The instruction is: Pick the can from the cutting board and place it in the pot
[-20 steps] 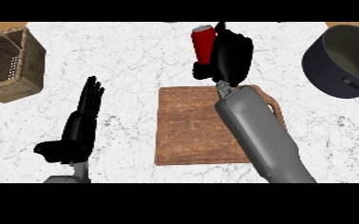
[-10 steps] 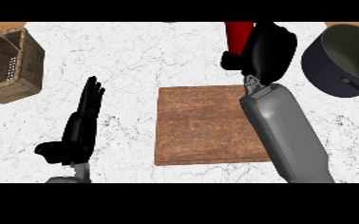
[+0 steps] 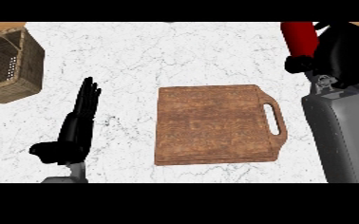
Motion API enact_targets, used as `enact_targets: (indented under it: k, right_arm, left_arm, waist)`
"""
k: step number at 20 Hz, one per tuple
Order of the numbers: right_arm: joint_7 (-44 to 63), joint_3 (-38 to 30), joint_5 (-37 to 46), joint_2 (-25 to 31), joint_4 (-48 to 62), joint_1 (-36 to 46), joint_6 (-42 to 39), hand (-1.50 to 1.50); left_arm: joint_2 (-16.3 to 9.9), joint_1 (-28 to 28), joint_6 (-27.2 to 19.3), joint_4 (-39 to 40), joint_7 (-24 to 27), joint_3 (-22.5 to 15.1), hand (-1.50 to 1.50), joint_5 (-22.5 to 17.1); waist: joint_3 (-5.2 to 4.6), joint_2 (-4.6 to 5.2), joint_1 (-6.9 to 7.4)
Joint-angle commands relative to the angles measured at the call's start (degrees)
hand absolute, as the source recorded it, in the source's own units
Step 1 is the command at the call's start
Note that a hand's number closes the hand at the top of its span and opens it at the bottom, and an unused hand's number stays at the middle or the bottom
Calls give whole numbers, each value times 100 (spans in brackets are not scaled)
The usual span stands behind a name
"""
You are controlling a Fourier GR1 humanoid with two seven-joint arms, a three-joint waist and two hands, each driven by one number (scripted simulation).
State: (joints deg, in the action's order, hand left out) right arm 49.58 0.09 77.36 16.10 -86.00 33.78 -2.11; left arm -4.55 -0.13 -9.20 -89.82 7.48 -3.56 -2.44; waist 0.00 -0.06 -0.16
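Holding the red can [image 3: 299, 38] in your right hand [image 3: 335, 52], you've cleared the cutting board [image 3: 214, 123]; the pot, apparently out of view, remains.

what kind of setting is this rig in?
Most likely a kitchen counter: a white marbled worktop with a wooden cutting board on it, a wicker basket at the left edge, and a red can held in the right hand.

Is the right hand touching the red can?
Touching. In the head view, the right hand curls round the red can, with its thumb across the can's lower end.
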Motion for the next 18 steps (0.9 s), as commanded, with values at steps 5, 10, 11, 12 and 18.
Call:
enact_targets:
  k: [5, 10, 11, 12, 18]
  right_arm:
    - [-933, -1071, -689, 812, 432, -408, 241, 150]
    - [-1797, -1617, -1433, 1102, 1100, -719, 483, 150]
    - [-1949, -1654, -1453, 1088, 1568, -567, 675, 150]
    - [-1993, -1575, -1393, 921, 1556, -922, 871, 150]
    - [-2397, -2020, -1741, 1297, 2750, -650, 787, 150]
  left_arm:
    - [109, -66, 7, 137, 104, 14, 0, 62]
    - [-16, 139, 21, -531, -326, 3, 0, 32]
    - [72, 51, -28, -367, -335, -52, 0, 90]
    - [98, 95, 20, -258, -91, -42, 0, 76]
    - [222, -80, -29, 106, 54, -91, 0, 188]
  waist:
    - [0, 8, 26]
    - [4, 5, 51]
    - [4, 15, 63]
    - [3, 14, 46]
    - [4, 37, 71]
